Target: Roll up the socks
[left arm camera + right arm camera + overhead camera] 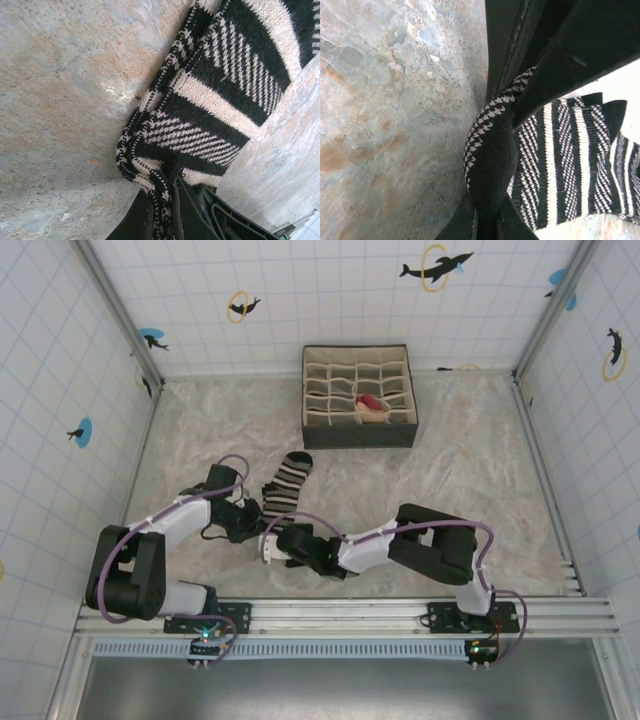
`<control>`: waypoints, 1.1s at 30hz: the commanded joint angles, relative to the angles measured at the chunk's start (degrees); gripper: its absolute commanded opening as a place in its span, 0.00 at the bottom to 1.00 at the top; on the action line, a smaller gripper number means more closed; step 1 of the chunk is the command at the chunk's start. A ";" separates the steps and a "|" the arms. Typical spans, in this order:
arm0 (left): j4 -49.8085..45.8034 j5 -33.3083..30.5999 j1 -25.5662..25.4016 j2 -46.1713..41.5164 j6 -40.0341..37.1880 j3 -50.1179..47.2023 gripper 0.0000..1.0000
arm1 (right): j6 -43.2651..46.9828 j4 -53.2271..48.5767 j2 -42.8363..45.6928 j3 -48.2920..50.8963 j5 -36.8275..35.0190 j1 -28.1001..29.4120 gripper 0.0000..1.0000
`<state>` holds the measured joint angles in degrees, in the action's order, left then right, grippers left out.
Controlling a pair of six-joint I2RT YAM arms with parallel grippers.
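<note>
So the black-and-cream striped knit socks lie toward the table's near edge, left gripper (167,200) and right gripper (487,217) both clamped tight on their near end.

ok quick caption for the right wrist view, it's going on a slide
Right gripper shut on the dark end of a black-and-white striped sock, just above the marbled table.

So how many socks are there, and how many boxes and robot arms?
Socks: at least 3 (2 black striped socks on the table, peach and red sock bundle in the box)
Boxes: 1 (divider box)
Robot arms: 2 (left arm, right arm)
Total: at least 6
</note>
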<state>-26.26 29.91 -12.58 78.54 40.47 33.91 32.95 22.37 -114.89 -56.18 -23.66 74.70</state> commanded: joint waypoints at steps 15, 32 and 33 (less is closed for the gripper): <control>-1.38 -8.67 1.77 -6.39 3.88 -0.02 0.58 | -17.18 -29.20 -6.71 -16.30 23.29 -9.57 0.00; 6.90 -8.08 5.54 -12.25 6.11 -3.33 0.59 | -37.72 -39.42 -15.29 -28.12 57.36 -21.74 0.00; 7.90 -7.27 5.62 -12.23 6.50 -3.85 0.58 | -39.14 -39.33 -15.67 -28.20 58.03 -22.15 0.00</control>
<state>-22.52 19.49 -7.33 66.83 45.30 31.92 0.69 -10.20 -126.32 -84.33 28.08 53.84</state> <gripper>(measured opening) 0.587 0.095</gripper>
